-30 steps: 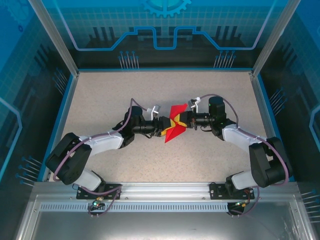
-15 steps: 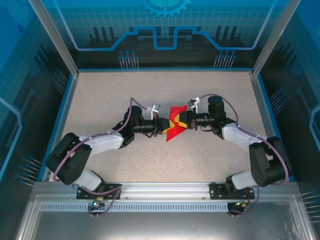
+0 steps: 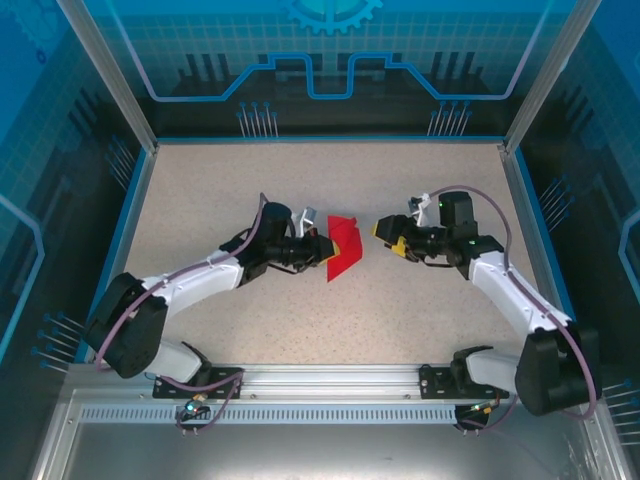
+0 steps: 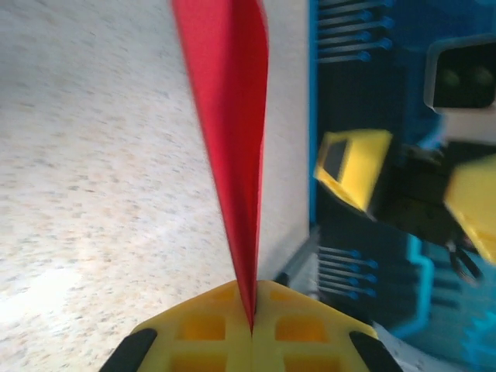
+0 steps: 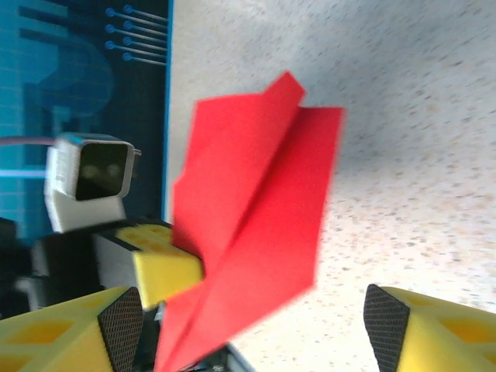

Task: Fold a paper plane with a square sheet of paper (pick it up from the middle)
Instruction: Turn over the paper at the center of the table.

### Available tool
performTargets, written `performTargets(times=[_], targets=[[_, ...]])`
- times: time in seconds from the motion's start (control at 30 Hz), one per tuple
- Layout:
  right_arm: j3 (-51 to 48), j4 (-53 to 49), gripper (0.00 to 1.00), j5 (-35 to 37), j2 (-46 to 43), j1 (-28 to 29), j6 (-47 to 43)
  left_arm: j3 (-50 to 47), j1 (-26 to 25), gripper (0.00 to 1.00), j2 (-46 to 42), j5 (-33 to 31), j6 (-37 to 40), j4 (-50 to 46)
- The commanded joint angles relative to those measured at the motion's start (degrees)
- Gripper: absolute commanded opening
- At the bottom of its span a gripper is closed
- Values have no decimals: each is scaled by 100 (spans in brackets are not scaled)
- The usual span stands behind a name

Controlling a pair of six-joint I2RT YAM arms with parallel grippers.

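Item: plane [image 3: 343, 250], frame centre, part-folded.
Left gripper [image 3: 322, 250]: clamped on its fold.
Right gripper [image 3: 388, 236]: wide open, empty, just right of it.
Risk: under a single pinch, the flaps may spring apart or the paper slip.

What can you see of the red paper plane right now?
The paper plane is thin, bright red, plain paper, folded into overlapping flaps with sharp creases; it does not yet look like a finished dart. It sits near the middle of the table, pinched along one edge by the shut left gripper. The open right gripper is apart on its other side, not touching it.
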Motion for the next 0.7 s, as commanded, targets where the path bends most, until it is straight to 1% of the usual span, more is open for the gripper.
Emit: performTargets(times=[0.0, 0.07, 0.17, 0.27, 0.37, 0.47, 0.6, 0.67], targets=[[101, -1047, 82, 918, -366, -42, -571, 1116, -139, 0, -189, -1852, 1373, -3189], [60, -1193, 84, 1184, -561, -25, -610, 1879, -398, 1, 54, -3236, 1707, -4688], [-14, -1310, 86, 1500, -802, -10, -618, 2886, -851, 1, 602, -4971, 1766, -6335], [-50, -1408, 87, 1774, -929, -2, -571, 3604, -1129, 2, 1307, -6107, 1494, -7455], [-50, -1529, 88, 2007, -970, 13, -564, 4101, -1305, 2, 2069, -6730, 1127, -8167], [-92, -1588, 88, 2117, -989, 29, -555, 4466, -1457, 2, 2741, -6977, 914, -8483], [-184, -1638, 88, 2233, -999, 37, -521, 4794, -1602, 5, 3454, -6910, 805, -8456], [-249, -1620, 88, 2312, -1004, 36, -484, 4926, -1652, 9, 3729, -6680, 796, -8224]])
